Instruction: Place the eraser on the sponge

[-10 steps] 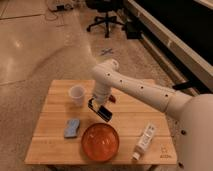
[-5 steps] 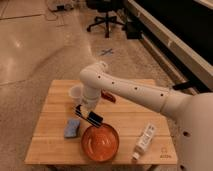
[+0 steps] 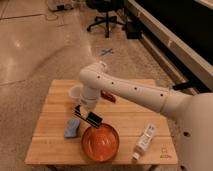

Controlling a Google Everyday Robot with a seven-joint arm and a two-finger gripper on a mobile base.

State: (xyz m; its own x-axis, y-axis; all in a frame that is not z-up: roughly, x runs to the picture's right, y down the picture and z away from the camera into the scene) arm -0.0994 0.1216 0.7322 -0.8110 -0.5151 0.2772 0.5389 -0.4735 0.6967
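So the gripper [image 3: 83,114] is hanging low over the wooden table [image 3: 52,150], roughly mid-table, and it's clamped tight on the eraser [image 3: 93,119]. The eraser is the black block with the pale stripe. It sits tilted in the grip, with its far end poking out toward the plate side.

The sponge [image 3: 72,128] is the little light-blue pad just below and to the camera-left of the gripper, lying flat on the wood. The eraser is near it but not on it, and I can't tell whether they touch.

The orange plate [image 3: 101,145] is right under and camera-right of the gripper, close to the eraser's lower end. The cup [image 3: 74,92] stands behind the gripper and a small dark red object [image 3: 107,96] lies behind it to the right. The white bottle [image 3: 144,140] lies well off to the right, near the front edge.
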